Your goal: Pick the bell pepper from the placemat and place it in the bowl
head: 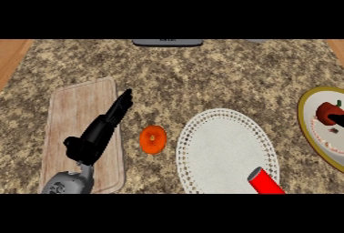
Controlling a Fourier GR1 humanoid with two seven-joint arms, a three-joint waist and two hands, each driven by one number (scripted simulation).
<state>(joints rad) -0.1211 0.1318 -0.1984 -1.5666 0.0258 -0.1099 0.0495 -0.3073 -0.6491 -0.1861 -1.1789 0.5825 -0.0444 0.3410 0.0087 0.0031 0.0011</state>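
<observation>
Left hand point(101, 132) lies over the wooden cutting board point(70, 113), fingers straight and extended up-view, thumb out to the side, holding nothing; looks at rest. Right hand shows only its dark fingertips at the right edge of the head view, over the pepper in the bowl. Just right of the board, on bare granite counter point(201, 73), sits a small orange round object point(153, 139). Next right, the white lace-edged placemat point(225, 150); a red cylinder point(266, 182) overlaps its lower right edge, identity unclear. The bell pepper point(329, 113), red, is already inside the bowl point(306, 107) at the right edge, apart from the placemat. Judgement: placement appears done; what remains is to confirm the pepper rests settled within the rim and to keep any withdrawal clear of the bowl so it is not nudged. Writing: a dark grey object point(168, 43) at the top edge carries faint marks, too small to read. No brands legible.
</observation>
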